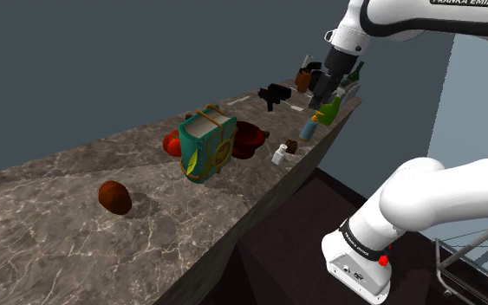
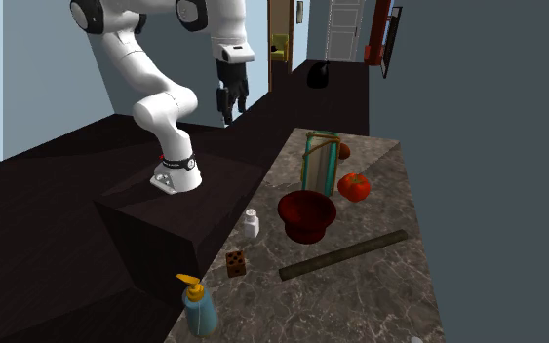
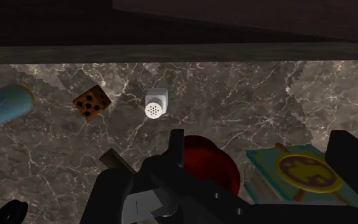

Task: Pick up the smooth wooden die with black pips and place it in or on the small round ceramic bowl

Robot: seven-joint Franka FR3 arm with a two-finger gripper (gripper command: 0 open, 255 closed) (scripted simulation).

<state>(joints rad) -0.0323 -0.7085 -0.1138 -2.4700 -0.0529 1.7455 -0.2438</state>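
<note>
— Where do we find the die?

— We see the brown die (image 2: 235,262) with dark pips lying on the marbled surface (image 2: 379,292), close to its edge. In the second exterior view it sits at about eight o'clock of the dark red round bowl (image 2: 307,214), apart from it.

— And what do we see next to it?

— In that same view, a small white shaker (image 2: 251,224) stands near it at about twelve o'clock. A blue bottle (image 2: 201,312) with a yellow pump stands at seven o'clock. In the wrist view we find the die between bottle and shaker, touching neither.

— What do we make of the jaws?

— They hang from the white arm (image 2: 126,51), high up and well apart from the die, at twelve o'clock of it in the second exterior view. We see them standing apart, with nothing between them.

— What else do we see around the bowl?

— In the second exterior view a teal box (image 2: 321,164) stands upright at twelve o'clock, just beside it. A red tomato (image 2: 355,185) lies at two o'clock and a long dark rod (image 2: 343,255) at five o'clock. In the shoulder view we also see a brown egg-shaped thing (image 1: 114,197) at eight o'clock of the box, well apart from it.
</note>
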